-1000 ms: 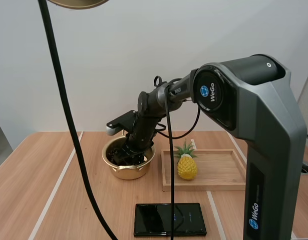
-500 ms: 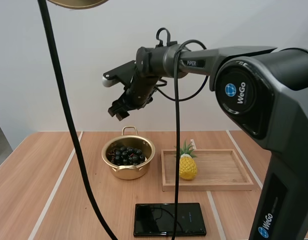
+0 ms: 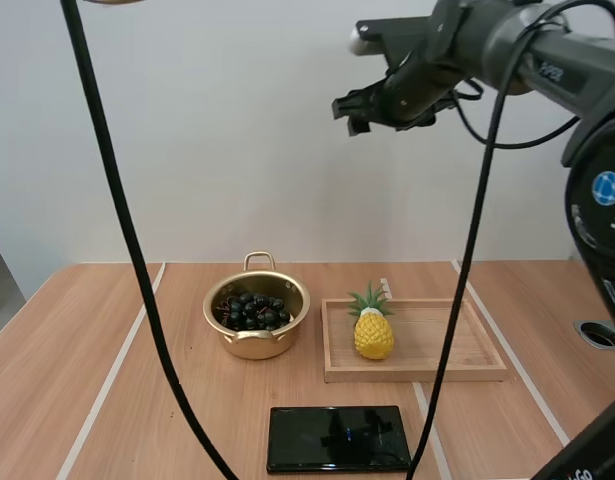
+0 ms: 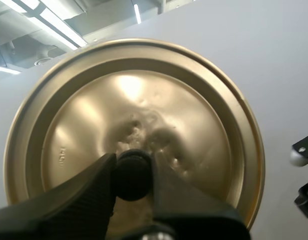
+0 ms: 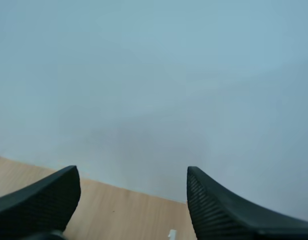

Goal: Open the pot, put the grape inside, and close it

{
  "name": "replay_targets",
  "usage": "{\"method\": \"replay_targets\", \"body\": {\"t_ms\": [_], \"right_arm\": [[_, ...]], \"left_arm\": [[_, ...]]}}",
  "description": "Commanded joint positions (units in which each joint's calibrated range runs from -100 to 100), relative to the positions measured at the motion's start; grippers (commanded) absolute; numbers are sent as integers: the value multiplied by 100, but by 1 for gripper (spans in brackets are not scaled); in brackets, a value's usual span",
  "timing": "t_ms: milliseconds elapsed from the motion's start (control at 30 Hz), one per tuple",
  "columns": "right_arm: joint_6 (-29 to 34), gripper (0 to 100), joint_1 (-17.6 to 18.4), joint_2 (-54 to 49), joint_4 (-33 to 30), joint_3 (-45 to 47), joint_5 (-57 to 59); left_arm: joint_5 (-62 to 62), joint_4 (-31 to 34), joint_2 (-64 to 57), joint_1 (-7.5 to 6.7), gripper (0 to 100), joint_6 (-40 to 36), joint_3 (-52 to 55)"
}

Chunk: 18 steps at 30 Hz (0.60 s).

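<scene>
The gold pot stands uncovered on the table with the dark bunch of grapes lying inside it. High above the tray, my right gripper hangs in the air; its fingers stand wide apart with nothing between them. In the left wrist view my left gripper is shut on the black knob of the gold lid, which it holds up in front of the wall. A sliver of that lid peeks in over the table's left side.
A wooden tray to the right of the pot carries a small yellow pineapple. A black phone lies flat near the front edge. Bare wood stretches left of the pot and right of the tray.
My right gripper left the grapes in the pot, then rose and swung up to the right, high above the tray. The lid edge shifted a little further up and left.
</scene>
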Motion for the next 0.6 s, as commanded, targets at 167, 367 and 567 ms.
{"method": "replay_targets", "body": {"t_ms": [167,367,567], "right_arm": [[0,100,-473,-851,98,-47,499],[0,100,-508,-1276,268,-47,1058],[29,100,-508,-1613,341,-47,1617]], "left_arm": [[56,119,468,3,0,-371,-32],[339,119,927,3,0,-371,-32],[719,109,1554,3,0,-446,32]]}}
